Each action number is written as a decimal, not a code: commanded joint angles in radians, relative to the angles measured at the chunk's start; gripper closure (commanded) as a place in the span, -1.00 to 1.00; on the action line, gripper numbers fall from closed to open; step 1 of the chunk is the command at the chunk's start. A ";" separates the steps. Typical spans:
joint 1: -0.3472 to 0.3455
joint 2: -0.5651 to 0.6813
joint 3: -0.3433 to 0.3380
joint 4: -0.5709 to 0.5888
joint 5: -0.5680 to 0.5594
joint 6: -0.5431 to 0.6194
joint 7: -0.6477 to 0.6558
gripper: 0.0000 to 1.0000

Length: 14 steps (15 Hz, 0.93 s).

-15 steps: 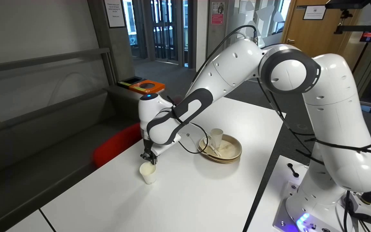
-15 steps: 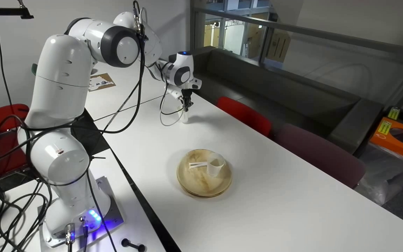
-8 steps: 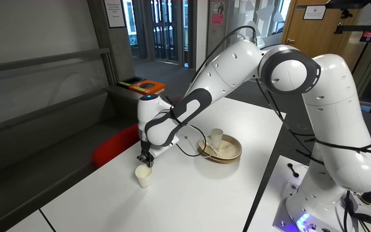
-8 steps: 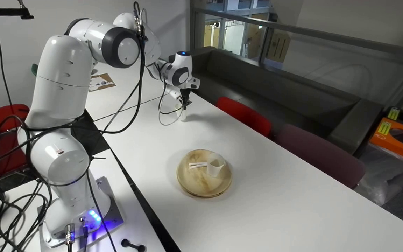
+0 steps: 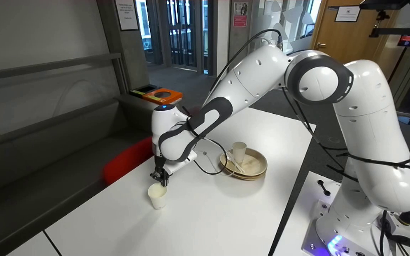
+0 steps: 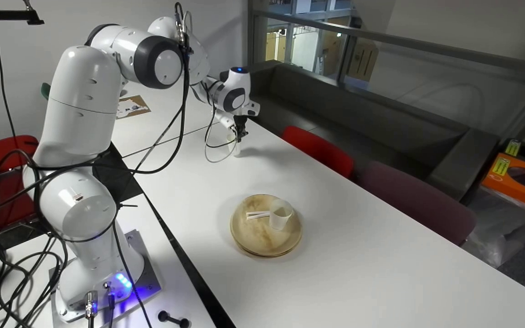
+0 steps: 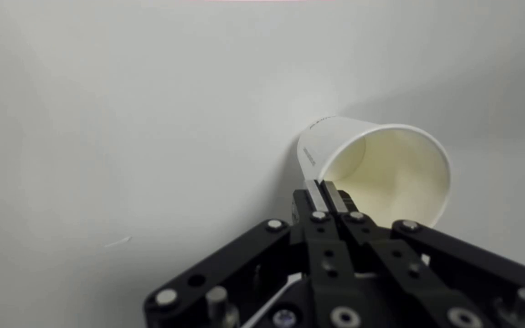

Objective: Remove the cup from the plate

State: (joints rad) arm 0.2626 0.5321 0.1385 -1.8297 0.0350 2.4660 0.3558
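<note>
Gripped cup (image 7: 374,168) at the rim with hand (image 7: 321,184) closed, pinching the edge between fingertips (image 7: 316,196). Had the cup tilted, with its cream interior visible in the wrist view and small printed marks (image 7: 309,156) on the outer side. Could not determine contact or clearance between cup base and worktop (image 5: 219,227). Located the cup off plate (image 6: 262,237), well apart from it, between plate and thin dark seam (image 6: 198,130) in the worktop in both exterior views.

Found second cup (image 6: 280,214) upright on the plate, just beside slim white items (image 6: 257,214). Observed further tan rims (image 5: 246,177) stacked beneath the plate.

Recorded the worktop as white and plain, with a soft shadow (image 7: 495,98) beside the gripped cup and a fainter one around the plate. Traced black gap (image 6: 197,279) along the worktop edge facing arm base (image 6: 98,266), and noted brown-and-white sheet (image 6: 131,107) on the surface beyond the seam.

Listed along the opposite edge in an exterior view: red chair (image 6: 319,148), dark maroon chair (image 6: 415,202), and grey bench (image 6: 367,120) behind with rail (image 6: 404,42) above. Identified orange-topped bin (image 6: 511,186), bearing yellow labels (image 6: 501,166), at the end of the bench. Saw grey floor (image 5: 198,85), glazed panels (image 5: 182,33) and wooden door (image 5: 336,39) with printed notice (image 5: 347,14) in an exterior view of the room.
</note>
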 commanded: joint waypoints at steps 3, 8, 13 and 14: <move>0.001 0.040 -0.012 0.050 0.016 0.005 -0.027 0.99; 0.005 0.078 -0.021 0.087 0.012 0.003 -0.023 0.99; 0.013 0.101 -0.031 0.111 0.005 0.005 -0.011 0.46; 0.013 0.102 -0.032 0.111 0.004 0.007 -0.010 0.43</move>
State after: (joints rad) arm 0.2626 0.6193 0.1239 -1.7435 0.0350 2.4660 0.3558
